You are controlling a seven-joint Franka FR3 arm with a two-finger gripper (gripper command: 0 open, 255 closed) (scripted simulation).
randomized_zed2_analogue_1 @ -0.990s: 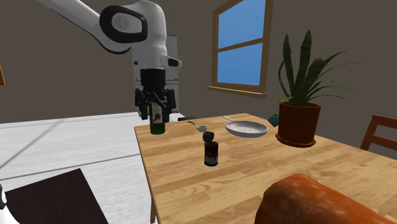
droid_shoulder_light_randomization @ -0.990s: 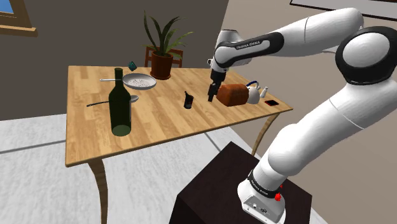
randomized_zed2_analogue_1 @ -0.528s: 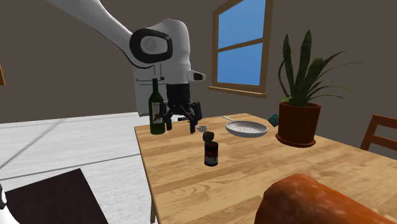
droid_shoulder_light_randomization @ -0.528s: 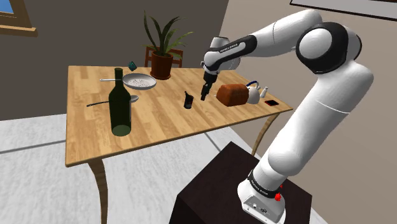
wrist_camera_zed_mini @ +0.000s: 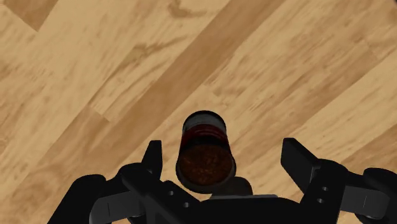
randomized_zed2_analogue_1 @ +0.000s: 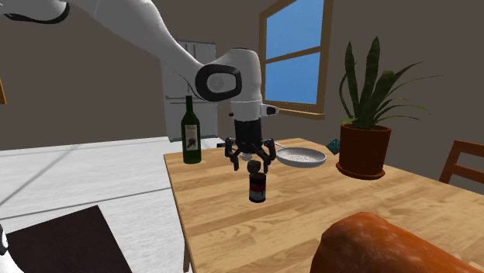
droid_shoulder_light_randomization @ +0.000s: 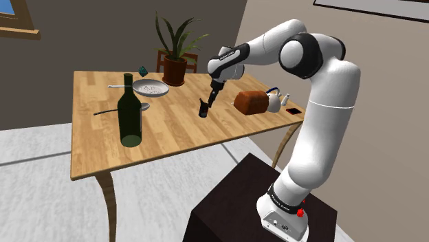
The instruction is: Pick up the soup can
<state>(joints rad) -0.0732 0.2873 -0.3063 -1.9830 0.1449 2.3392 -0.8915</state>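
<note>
Near the middle of the surface the can stands upright and untouched, with the gripper just above it, fingers spread wide and holding nothing, so the approach looks almost complete while lowering, closing and lifting remain.

My gripper hangs open, pointing straight down.
In the shoulder view my arm climbs from the lower right, bends near the top middle, then slopes down-left to the frame's centre; my fingers stand wide apart.
</note>
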